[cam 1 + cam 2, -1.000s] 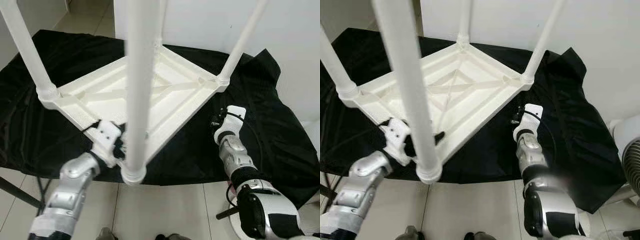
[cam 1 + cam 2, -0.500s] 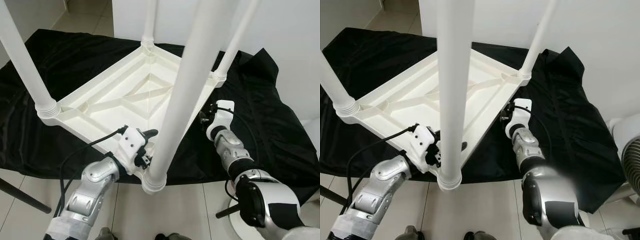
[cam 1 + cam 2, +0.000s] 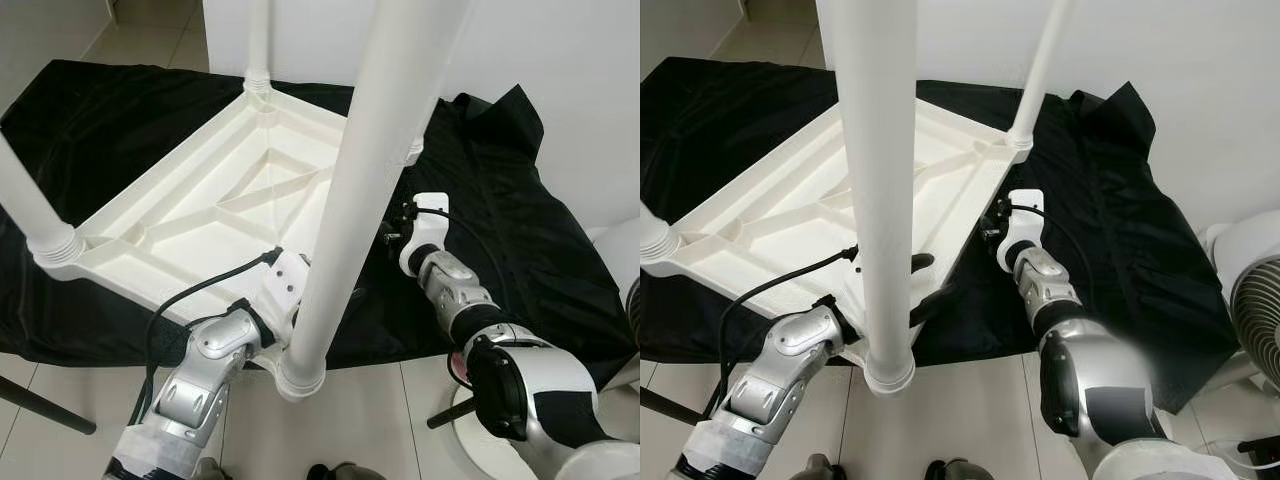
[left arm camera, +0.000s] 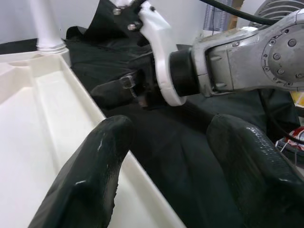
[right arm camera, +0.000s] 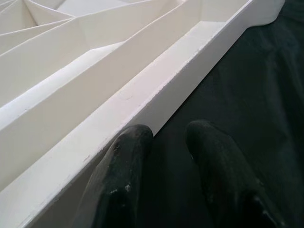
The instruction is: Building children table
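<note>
Left eye view: the white plastic children table (image 3: 215, 200) lies upside down on a black cloth (image 3: 520, 215) spread over a work surface, its ribbed underside facing up and its four legs pointing at my head. The near leg (image 3: 355, 190) rises from the near corner, thick and close to the camera. Another leg (image 3: 30, 215) stands at the left corner, one (image 3: 258, 40) at the far corner, and the right corner's leg (image 3: 1040, 65) is clearer in the right eye view.

My left gripper (image 3: 925, 285) is at the near corner, just beside the base of the near leg. Its two black fingers (image 4: 90, 171) are spread apart on either side of the table's near right rim, one over the inner ledge, the other outside over the cloth. I cannot tell whether they press on the rim.

My right gripper (image 5: 164, 166) is low against the same rim, further toward the right corner. In the right wrist view its fingers (image 5: 121, 175) are slightly parted with nothing between them; one lies just beside the rim's outer wall, the other over the cloth.

A white fan (image 3: 1255, 320) stands on the tiled floor (image 3: 960, 410) at the right.
</note>
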Controlling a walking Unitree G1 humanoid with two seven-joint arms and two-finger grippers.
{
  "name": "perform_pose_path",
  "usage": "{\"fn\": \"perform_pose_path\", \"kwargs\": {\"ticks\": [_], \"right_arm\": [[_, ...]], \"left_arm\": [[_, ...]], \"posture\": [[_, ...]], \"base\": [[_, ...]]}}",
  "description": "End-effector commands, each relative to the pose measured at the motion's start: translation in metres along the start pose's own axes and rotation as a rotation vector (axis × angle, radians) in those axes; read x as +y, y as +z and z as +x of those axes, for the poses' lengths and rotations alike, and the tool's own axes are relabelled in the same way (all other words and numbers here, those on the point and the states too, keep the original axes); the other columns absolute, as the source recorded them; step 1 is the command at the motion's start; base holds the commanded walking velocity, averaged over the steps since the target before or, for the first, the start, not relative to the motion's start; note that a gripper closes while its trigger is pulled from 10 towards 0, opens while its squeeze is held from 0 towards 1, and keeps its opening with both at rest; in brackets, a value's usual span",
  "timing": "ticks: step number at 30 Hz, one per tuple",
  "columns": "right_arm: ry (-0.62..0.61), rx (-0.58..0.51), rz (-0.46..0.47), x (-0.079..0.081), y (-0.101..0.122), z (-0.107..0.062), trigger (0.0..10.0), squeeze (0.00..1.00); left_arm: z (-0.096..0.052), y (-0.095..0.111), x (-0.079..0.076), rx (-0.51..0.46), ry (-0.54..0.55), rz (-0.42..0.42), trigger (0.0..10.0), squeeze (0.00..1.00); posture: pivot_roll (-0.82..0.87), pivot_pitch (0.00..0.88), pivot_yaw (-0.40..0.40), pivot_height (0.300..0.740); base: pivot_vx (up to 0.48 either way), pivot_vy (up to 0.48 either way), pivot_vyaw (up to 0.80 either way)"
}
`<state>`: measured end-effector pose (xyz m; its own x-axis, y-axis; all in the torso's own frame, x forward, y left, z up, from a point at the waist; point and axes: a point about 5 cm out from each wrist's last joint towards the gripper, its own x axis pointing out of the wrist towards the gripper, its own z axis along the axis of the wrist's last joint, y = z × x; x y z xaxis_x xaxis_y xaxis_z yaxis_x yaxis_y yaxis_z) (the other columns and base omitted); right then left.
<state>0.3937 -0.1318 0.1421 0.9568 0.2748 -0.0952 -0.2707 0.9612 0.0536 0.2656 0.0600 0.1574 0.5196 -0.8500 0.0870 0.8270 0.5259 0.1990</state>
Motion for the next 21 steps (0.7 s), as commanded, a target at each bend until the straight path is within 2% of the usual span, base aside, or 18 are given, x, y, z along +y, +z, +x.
{"fn": "perform_pose_path", "kwargs": {"ticks": [1,8,9,10,13,17,19,21], "right_arm": [[0.002,-0.005,-0.013,0.010,0.002,0.004,10.0,0.00],[-0.100,-0.077,0.048,-0.006,0.007,-0.001,10.0,0.00],[-0.124,-0.130,0.069,-0.015,0.008,-0.005,10.0,0.00],[-0.124,-0.130,0.069,-0.015,0.008,-0.005,10.0,0.00],[-0.151,-0.212,0.080,-0.028,0.005,-0.016,10.0,0.00],[-0.161,-0.255,0.067,-0.034,0.003,-0.023,10.0,0.00],[-0.176,-0.301,0.037,-0.042,-0.004,-0.037,10.0,0.00],[-0.181,-0.318,0.028,-0.045,-0.007,-0.044,10.0,0.00]], "left_arm": [[0.005,0.003,-0.007,-0.004,-0.034,0.003,10.0,0.00],[0.005,0.005,-0.003,-0.002,-0.002,0.005,10.0,0.00],[0.005,0.004,0.001,0.004,0.031,0.003,10.0,0.00],[0.005,0.004,0.001,0.004,0.031,0.003,10.0,0.00],[0.002,0.003,0.013,0.014,0.082,-0.003,10.0,0.00],[-0.001,0.002,0.020,0.026,0.093,-0.017,10.0,0.00],[-0.014,0.001,0.034,0.041,0.098,0.002,10.0,0.00],[-0.019,0.001,0.039,0.047,0.096,0.021,10.0,0.00]], "posture": [[0.04,0.123,-0.085,0.740],[0.04,0.126,-0.081,0.740],[0.03,0.128,-0.078,0.740],[0.03,0.128,-0.078,0.740],[0.03,0.132,-0.077,0.740],[0.02,0.134,-0.073,0.740],[0.02,0.139,-0.070,0.740],[0.02,0.139,-0.070,0.740]], "base": [[0.000,0.000,0.00],[0.000,0.000,0.00],[0.000,0.000,0.00],[0.000,0.000,0.00],[0.000,0.000,0.00],[0.000,0.000,0.00],[0.000,0.000,0.00],[0.000,0.000,0.00]]}}
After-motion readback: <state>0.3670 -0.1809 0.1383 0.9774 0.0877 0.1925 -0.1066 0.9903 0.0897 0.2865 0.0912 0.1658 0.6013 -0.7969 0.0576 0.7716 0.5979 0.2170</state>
